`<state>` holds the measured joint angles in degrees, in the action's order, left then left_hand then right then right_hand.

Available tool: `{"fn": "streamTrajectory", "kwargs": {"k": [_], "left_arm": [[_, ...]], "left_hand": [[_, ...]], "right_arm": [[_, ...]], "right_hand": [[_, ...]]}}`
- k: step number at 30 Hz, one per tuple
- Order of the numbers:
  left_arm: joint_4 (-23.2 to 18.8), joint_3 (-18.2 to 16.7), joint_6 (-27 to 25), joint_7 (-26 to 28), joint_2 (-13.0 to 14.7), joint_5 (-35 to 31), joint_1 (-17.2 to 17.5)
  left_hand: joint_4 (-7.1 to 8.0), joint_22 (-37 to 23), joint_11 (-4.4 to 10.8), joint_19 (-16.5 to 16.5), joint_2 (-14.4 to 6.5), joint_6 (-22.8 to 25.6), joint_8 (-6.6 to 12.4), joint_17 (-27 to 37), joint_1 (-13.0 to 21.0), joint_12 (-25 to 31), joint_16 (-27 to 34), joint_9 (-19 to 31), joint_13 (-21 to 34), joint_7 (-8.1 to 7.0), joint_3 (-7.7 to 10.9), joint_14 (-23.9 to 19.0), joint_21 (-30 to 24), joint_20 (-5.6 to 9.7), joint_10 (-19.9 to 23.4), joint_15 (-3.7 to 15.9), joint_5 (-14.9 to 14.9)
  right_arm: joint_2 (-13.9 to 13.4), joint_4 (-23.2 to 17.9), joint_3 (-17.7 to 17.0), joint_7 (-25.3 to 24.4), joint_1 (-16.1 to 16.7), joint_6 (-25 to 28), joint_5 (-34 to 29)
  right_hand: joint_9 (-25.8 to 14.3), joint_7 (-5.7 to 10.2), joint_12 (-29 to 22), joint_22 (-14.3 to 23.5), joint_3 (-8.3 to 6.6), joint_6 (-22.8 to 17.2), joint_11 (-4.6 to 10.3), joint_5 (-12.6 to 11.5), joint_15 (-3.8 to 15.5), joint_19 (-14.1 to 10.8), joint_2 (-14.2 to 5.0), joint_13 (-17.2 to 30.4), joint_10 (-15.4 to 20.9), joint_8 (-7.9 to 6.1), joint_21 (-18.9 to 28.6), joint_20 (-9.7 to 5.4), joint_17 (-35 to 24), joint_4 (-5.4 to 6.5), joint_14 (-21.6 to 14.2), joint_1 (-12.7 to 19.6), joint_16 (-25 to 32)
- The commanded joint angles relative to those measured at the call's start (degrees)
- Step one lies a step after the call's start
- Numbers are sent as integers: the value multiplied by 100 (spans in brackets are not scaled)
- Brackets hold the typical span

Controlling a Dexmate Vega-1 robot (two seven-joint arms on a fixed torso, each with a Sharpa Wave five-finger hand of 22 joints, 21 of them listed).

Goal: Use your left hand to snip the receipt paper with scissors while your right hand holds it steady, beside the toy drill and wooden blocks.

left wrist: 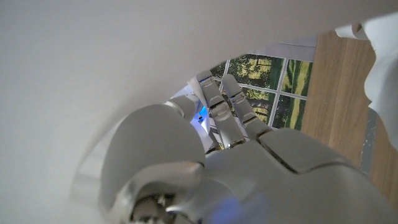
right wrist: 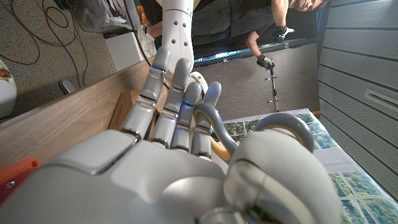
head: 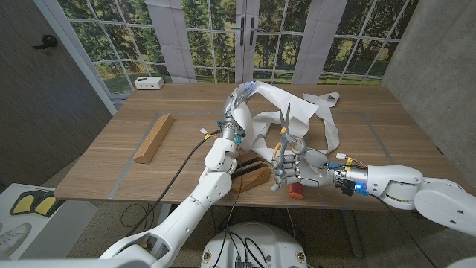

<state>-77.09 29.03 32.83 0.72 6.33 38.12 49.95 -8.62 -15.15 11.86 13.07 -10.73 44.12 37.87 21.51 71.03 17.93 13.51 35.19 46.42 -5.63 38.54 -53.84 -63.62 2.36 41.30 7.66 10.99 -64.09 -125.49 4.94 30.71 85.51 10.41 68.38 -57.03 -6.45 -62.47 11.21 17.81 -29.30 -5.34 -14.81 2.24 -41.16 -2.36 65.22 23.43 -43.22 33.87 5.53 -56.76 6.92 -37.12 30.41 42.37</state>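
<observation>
Lying idle at left on the worktop (head: 89,156): a block (head: 153,138). Gripping the paper (head: 316,115) at centre, lifted but slack for cutting: left hand (head: 239,100). Holding the scissors (head: 285,134) upright by their handles, blades nearing the paper: right hand (head: 291,170) — roles swapped against the task.

White receipt paper (head: 312,119), grey-handled scissors (head: 285,134)

The wooden worktop (head: 134,126) carried a wooden block (head: 154,137), a white box (head: 149,83), crumpled receipt paper (head: 316,119) and another block (head: 251,179).
</observation>
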Motion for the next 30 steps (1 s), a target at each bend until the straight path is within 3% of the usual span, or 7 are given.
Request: {"fn": "streamTrajectory", "kwargs": {"k": [1,19,30], "left_arm": [[96,-42,174,-79,-88,63,-17],[104,-25,233,-57,-105,-15,-33],[160,-2,291,-193,-139,49,-60]], "left_hand": [[-7,20,-1,-31,-4,51,14,-4,-46,-30,-1,8,0,9,48,-51,-40,616,72,575,-13],[-9,167,-4,-51,-1,70,8,-67,-63,-67,-25,-24,22,-16,53,-69,-147,658,125,576,-23],[-7,261,-1,-66,0,75,9,-108,-79,-101,-34,-34,26,-21,53,-85,-222,676,159,577,-30]], "right_arm": [[-33,-67,34,-43,-31,59,-22],[-104,-94,122,-118,-113,98,-46],[-134,-29,432,-134,-433,319,7]], "right_hand": [[16,-135,10,9,20,-126,-31,-1,21,-51,-4,7,41,17,-31,19,11,-5,8,42,-31],[-20,-126,24,8,18,-121,-28,2,20,-53,-13,3,42,22,-59,22,-5,-3,0,47,-35],[-23,-133,23,8,18,-129,-32,5,-1,-65,-16,14,46,31,-72,28,11,-4,-1,52,-54]]}}
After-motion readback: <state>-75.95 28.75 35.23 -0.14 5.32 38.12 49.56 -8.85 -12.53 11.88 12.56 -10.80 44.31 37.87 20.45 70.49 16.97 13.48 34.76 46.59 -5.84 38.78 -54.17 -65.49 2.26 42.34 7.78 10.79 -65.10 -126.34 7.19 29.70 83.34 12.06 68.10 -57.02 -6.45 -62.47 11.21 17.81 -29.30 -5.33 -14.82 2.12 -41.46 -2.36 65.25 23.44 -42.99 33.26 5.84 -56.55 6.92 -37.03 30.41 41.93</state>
